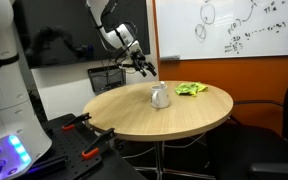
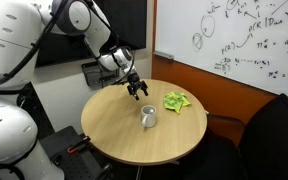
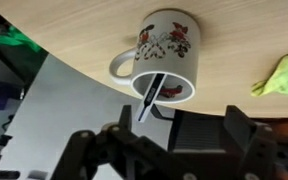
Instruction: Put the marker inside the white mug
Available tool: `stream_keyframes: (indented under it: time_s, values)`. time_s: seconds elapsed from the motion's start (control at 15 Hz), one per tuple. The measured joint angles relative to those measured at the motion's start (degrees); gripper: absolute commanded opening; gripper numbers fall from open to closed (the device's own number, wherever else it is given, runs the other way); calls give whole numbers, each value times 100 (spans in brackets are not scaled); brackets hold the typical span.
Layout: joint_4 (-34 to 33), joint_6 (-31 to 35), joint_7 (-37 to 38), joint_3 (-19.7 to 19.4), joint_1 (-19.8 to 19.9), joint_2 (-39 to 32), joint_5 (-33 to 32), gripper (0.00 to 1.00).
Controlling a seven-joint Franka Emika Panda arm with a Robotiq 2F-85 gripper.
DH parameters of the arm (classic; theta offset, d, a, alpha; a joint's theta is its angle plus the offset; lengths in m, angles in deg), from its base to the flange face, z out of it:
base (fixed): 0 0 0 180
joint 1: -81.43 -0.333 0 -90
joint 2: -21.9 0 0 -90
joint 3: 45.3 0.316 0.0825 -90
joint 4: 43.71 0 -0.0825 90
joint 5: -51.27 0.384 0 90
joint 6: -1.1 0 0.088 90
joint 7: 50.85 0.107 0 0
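A white mug [image 3: 162,60] with a red and black print stands on the round wooden table [image 3: 74,30]. A marker [image 3: 151,97] with a white barrel and dark tip leans inside the mug, one end sticking out past the rim. My gripper [image 3: 169,150] is open and empty, its fingers spread wide, apart from the mug. In both exterior views the gripper [image 1: 144,68] [image 2: 136,90] hangs above the table behind the mug [image 1: 160,96] [image 2: 148,117]. The marker's white end can be seen above the mug in the first.
A green cloth [image 1: 192,89] [image 2: 176,101] lies on the table beside the mug, also at the edge of the wrist view [image 3: 282,75]. Orange-handled clamps [image 1: 79,122] sit by the table edge. A whiteboard [image 1: 234,28] hangs behind, and a dark chair [image 2: 274,130] stands beside the table.
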Motion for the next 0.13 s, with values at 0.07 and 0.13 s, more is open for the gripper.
stream_keyframes:
  time_s: [0.07, 0.13]
  values:
    - [79, 26, -23, 4, -6, 135, 82, 100]
    - [169, 27, -47, 5, -23, 267, 147, 100]
